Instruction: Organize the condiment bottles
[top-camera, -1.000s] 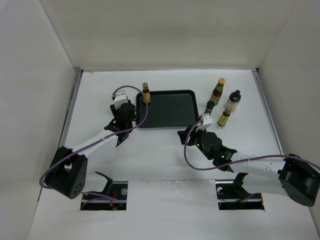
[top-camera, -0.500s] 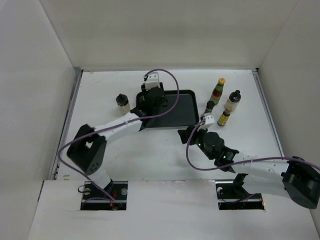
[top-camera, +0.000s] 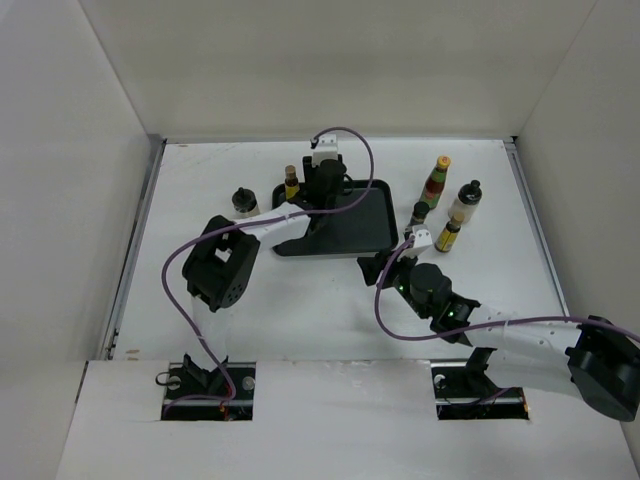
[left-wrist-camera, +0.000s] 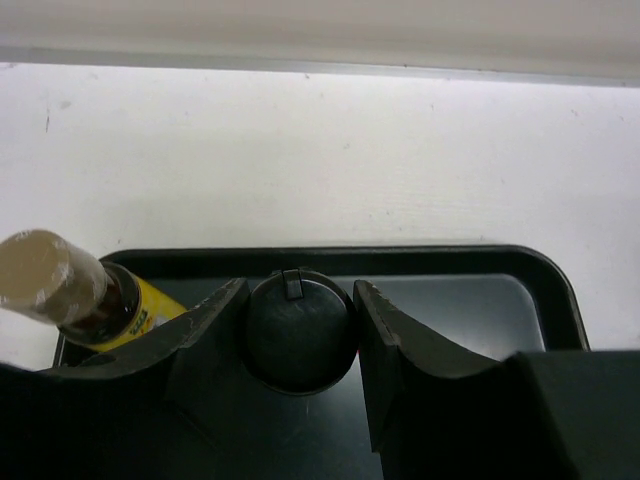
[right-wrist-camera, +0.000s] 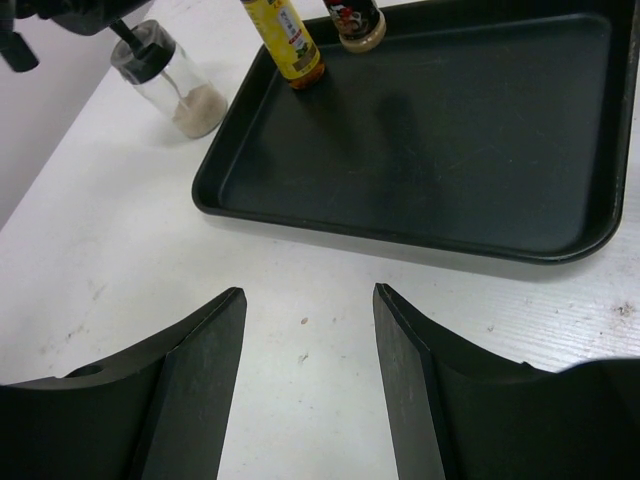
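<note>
Left wrist view: left gripper (left-wrist-camera: 300, 296) is clamped on the round black cap of a black-capped cream bottle (left-wrist-camera: 300, 338), one finger pressed on each side of the cap. The right wrist view shows the body of this bottle, with a red-and-white label and a cream base, upright at the far-left corner of the black rectangular plastic tray (left-wrist-camera: 400, 258). Can't tell if its base is on the tray floor or just off it.

Just beside it on its left, also inside the tray corner, is a slim yellow-labelled bottle with a pale cap (left-wrist-camera: 62, 290). It is near the left finger but not touching it. White table (left-wrist-camera: 350, 150) runs beyond the tray rim.

Right gripper (right-wrist-camera: 308, 295) is released, fingers spread wide with nothing between them, over bare table just off the tray's near edge.

A short clear glass jar with black lid and beige powder (right-wrist-camera: 178, 88) stands on the table outside the tray's left side.

Top view, right of the tray and all on the table:
- tall red-green bottle with yellow cap (top-camera: 436, 180), farthest back
- second cream bottle with black cap (top-camera: 465, 203), to the right of the others
- second slim yellow-labelled bottle (top-camera: 449, 234), nearest the arm bases
- small dark-topped bottle (top-camera: 419, 213), close to the tray's right edge and just beside the right wrist
</note>
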